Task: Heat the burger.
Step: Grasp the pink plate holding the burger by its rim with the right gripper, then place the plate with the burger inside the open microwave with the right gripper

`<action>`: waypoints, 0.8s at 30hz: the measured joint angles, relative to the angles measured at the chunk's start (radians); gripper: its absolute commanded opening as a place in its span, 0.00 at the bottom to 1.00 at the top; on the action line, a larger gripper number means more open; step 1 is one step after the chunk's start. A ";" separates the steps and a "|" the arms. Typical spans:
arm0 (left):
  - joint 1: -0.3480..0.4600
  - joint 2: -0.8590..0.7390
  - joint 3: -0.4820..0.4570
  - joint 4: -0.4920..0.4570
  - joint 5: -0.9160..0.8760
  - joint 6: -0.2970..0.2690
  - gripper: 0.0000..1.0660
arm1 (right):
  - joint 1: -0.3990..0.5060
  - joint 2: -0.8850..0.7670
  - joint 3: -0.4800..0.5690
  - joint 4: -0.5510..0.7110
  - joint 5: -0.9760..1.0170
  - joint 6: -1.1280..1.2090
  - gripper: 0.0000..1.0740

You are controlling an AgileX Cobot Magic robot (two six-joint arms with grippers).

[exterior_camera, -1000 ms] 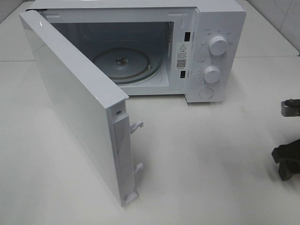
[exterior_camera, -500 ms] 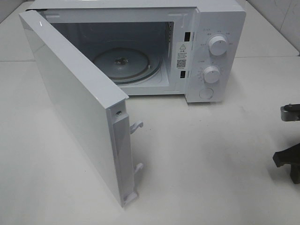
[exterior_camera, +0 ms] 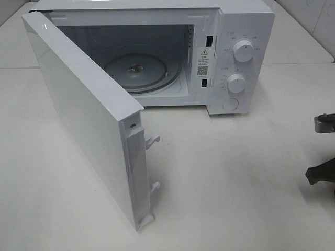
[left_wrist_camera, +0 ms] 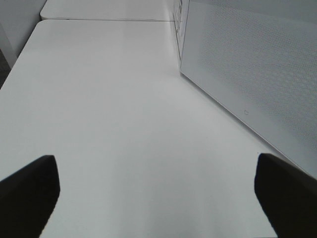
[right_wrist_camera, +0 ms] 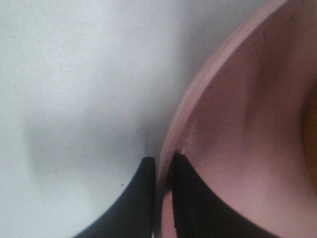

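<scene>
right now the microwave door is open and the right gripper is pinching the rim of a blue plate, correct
Not quite: the plate is pink, not blue. The right wrist view shows the right gripper pinching its rim. The microwave door is open, as you say.

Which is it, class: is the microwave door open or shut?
Open: the door stands swung out from the microwave, its latch hooks exposed, and the glass turntable inside shows.
</scene>
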 measured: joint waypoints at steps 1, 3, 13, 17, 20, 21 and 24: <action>0.000 0.000 0.000 0.000 0.000 0.000 0.94 | 0.000 0.000 0.000 -0.001 0.001 0.003 0.00; 0.000 0.000 0.000 0.000 0.000 0.000 0.94 | 0.000 0.000 0.000 -0.002 0.002 0.004 0.00; 0.000 0.000 0.000 0.000 0.000 0.000 0.94 | 0.068 0.000 0.000 -0.058 0.047 0.053 0.00; 0.000 0.000 0.000 0.000 0.000 0.000 0.94 | 0.109 0.000 0.000 -0.112 0.066 0.121 0.00; 0.000 0.000 0.000 0.000 0.000 0.000 0.94 | 0.118 0.000 0.000 -0.121 0.070 0.136 0.00; 0.000 0.000 0.000 0.000 0.000 0.000 0.94 | 0.133 0.000 0.002 -0.138 0.074 0.148 0.00; 0.000 0.000 0.000 0.000 0.000 0.000 0.94 | 0.152 -0.014 0.003 -0.150 0.081 0.171 0.00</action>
